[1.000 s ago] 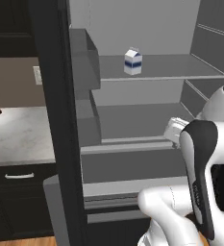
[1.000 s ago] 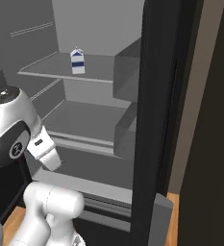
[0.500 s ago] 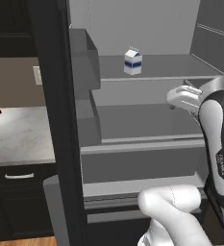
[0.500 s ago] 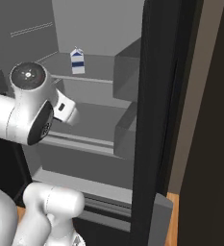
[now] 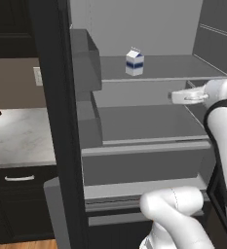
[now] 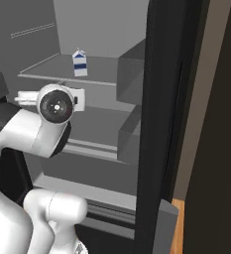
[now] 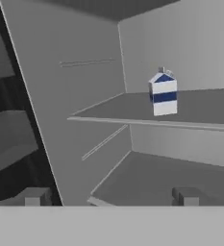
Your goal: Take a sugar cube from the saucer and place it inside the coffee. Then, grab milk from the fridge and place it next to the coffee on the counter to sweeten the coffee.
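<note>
left base view, reading left to right: a strip of marbled surface [image 5: 17,136] sits at the far left over black cabinets with a silver bar handle [image 5: 18,178]. next comes the black edge of the open fridge door [image 5: 54,121], with grey door bins [image 5: 85,63] on its inner face. then the light grey inside of the fridge [image 5: 149,29]. the milk [image 5: 135,62] stands upright on the upper shelf [image 5: 183,73], towards that shelf's left half, nothing touching it. below it lies a bare lower shelf [image 5: 144,121]. at the right edge the white arm [image 5: 222,126] rises, and the claw [image 5: 179,97] points left at a height between the two shelves, lower than the carton and to its right, well apart from it.

right base view: the arm's round dark joint [image 6: 56,105] is at the left, in front of the fridge opening. the milk [image 6: 79,62] stands on the upper shelf [image 6: 52,74] above and slightly right of that joint. the black door edge [image 6: 161,124] runs down the right of centre.

hand view: the grey side wall [image 7: 70,96] fills the left, the upper shelf [image 7: 132,113] runs across the middle, and the milk [image 7: 163,93] stands upright on it right of centre, blue band facing the camera. the two finger tips [image 7: 36,196] sit wide apart at the bottom, so the claw [image 7: 111,197] is open and grips nothing.
</note>
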Controlling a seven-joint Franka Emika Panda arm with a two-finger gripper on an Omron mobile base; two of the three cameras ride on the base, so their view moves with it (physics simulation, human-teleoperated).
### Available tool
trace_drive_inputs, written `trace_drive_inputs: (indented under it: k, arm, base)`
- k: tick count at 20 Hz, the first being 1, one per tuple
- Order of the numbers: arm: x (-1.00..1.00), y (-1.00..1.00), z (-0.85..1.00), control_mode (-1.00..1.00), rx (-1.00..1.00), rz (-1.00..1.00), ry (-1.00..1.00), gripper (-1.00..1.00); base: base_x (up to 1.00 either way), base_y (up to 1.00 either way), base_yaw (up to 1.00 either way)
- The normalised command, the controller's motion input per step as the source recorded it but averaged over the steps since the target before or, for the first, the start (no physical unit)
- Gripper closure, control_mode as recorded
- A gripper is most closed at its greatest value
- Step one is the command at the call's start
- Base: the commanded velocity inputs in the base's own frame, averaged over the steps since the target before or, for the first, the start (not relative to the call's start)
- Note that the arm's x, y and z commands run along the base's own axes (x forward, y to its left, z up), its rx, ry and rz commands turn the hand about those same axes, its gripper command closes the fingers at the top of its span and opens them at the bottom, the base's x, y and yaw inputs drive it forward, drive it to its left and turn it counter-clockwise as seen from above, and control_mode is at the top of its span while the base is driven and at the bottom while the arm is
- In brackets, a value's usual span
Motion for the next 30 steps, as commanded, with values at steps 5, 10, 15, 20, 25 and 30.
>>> trace_drive_inputs:
  k: [5,10,15,20,25,30]
  arm:
    - [0.12,0.16,0.65,-1.0,-0.26,0.03,-0.15,-1.0]
    - [0.08,0.01,0.0,-1.0,-0.01,0.0,0.0,-1.0]
    - [0.39,-0.01,0.12,-1.0,0.0,0.0,0.0,-1.0]
    - [0.73,-0.02,0.21,-1.0,0.0,0.01,0.0,-1.0]
    - [0.73,-0.01,0.03,-1.0,0.0,0.0,0.0,-1.0]
    - [0.73,-0.08,0.0,-1.0,0.03,0.0,0.0,-1.0]
  base:
    - [0.0,0.0,0.0]
    - [0.0,0.0,0.0]
    - [0.0,0.0,0.0]
    - [0.0,0.0,0.0]
    - [0.0,0.0,0.0]
    - [0.0,0.0,0.0]
